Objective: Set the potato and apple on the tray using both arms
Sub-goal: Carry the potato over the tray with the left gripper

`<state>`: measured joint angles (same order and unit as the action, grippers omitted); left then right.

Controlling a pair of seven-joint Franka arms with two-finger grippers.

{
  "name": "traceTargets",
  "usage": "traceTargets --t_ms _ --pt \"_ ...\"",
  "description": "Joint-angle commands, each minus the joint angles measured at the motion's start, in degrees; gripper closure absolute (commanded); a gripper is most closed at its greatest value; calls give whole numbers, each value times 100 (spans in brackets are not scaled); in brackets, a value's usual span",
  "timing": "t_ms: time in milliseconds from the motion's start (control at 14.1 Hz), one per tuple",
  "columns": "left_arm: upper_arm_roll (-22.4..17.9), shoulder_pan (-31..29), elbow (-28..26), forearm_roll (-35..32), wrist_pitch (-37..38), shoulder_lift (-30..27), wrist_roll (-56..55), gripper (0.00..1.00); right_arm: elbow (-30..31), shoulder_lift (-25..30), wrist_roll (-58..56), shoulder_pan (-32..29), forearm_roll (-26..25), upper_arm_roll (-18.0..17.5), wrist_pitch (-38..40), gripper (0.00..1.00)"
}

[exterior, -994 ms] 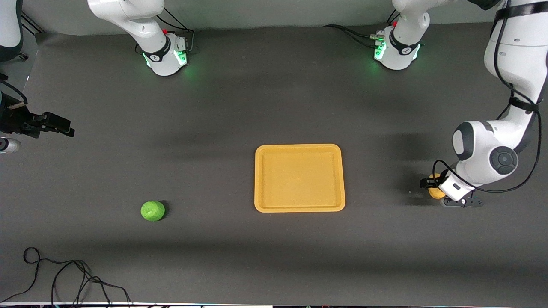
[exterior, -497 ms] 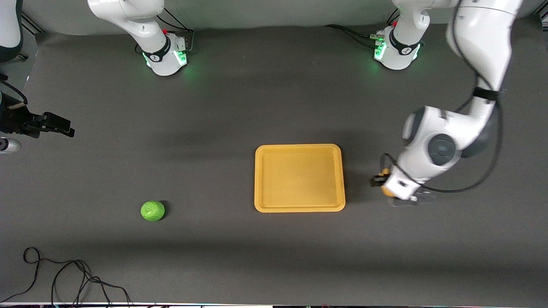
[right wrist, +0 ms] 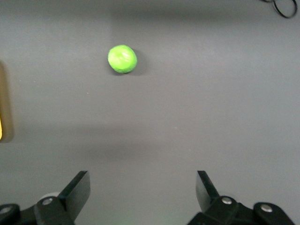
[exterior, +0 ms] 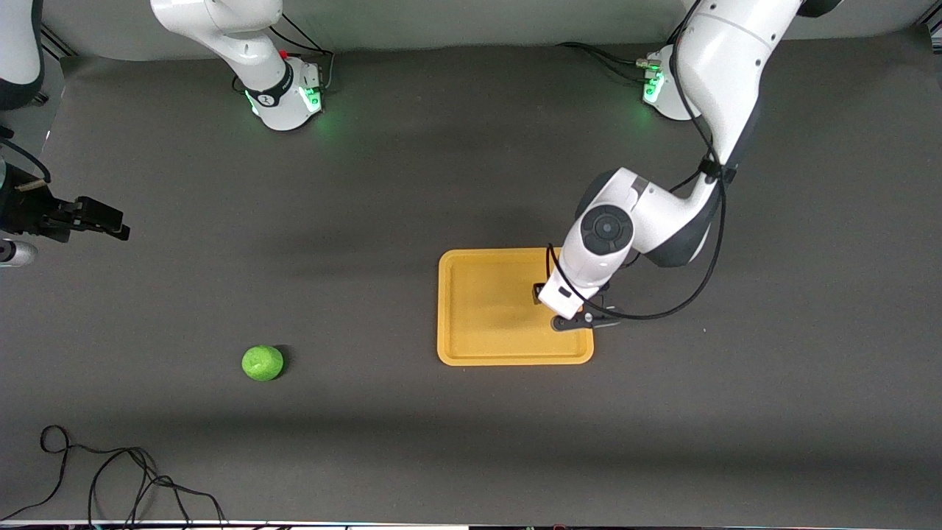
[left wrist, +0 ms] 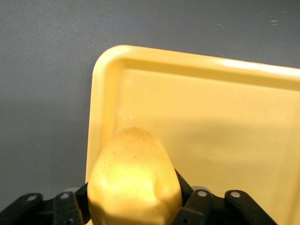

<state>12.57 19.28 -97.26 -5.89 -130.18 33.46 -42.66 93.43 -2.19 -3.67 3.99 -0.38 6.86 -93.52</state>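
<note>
My left gripper (exterior: 576, 318) hangs over the tray (exterior: 486, 346), above the corner toward the left arm's end and nearer the front camera. It is shut on the potato (left wrist: 133, 180), a yellow-orange lumpy oval that fills the space between the black fingers in the left wrist view, with the tray's rim (left wrist: 101, 79) beyond it. The arm hides the potato in the front view. The green apple (exterior: 262, 363) lies on the dark table toward the right arm's end. My right gripper (exterior: 109, 222) waits open and empty over that end; its wrist view shows the apple (right wrist: 122, 59) well ahead of the gripper (right wrist: 143, 187).
A black cable (exterior: 110, 471) loops on the table near the front edge at the right arm's end. The two green-lit bases (exterior: 287, 96) stand along the table's back edge. Bare dark mat lies between the apple and the tray.
My left arm has carried the potato from the table at the left arm's end across to above the tray. The right arm and the apple have not moved.
</note>
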Motion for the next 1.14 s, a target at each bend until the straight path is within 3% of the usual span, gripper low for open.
traceTargets --t_ms 0,355,568,781,994,1065 --pt "-53 -21 269 -78 10 354 65 93 438 122 156 409 21 -10 -604 0" --pt "-53 14 269 -105 -96 583 21 81 431 -614 86 419 21 -1 -1588 0" --pt "-53 32 216 -123 -16 600 56 53 413 -1387 86 392 221 -1 -2309 0" --pt "-53 32 216 -131 97 618 91 45 378 -2186 86 410 564 -10 -3081 0" --pt "-53 93 225 -499 274 609 56 21 378 -2864 95 541 601 -18 -4066 0" --pt "-53 84 225 -509 274 609 56 18 378 -3075 121 542 609 -18 -4304 0"
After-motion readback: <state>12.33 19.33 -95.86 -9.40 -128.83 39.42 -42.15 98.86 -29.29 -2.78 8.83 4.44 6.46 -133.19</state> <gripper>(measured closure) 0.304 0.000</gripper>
